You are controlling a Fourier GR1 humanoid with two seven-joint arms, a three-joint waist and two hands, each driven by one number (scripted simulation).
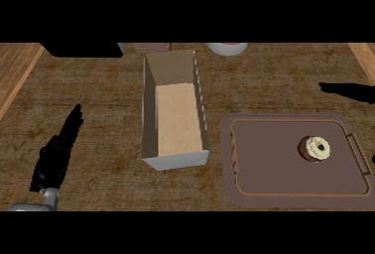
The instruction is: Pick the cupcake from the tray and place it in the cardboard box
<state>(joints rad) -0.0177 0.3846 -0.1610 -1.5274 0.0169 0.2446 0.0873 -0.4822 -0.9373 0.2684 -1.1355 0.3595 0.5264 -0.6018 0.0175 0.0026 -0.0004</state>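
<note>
A cupcake (316,148) with pale frosting and a dark centre sits on the right half of a brown tray (271,163) at the lower right. A tall, narrow cardboard box (173,119) stands open in the middle of the counter, left of the tray, with nothing inside. My left hand (57,154) rests at the lower left with straight fingers pointing up, well apart from the box. Only dark fingers of my right hand (350,92) show at the right edge, above the tray and apart from the cupcake.
A white round vessel (227,47) and a brown block (152,47) stand at the far edge behind the box. A dark shape (81,49) lies at the far left. Wooden strips (16,74) border the counter's sides.
</note>
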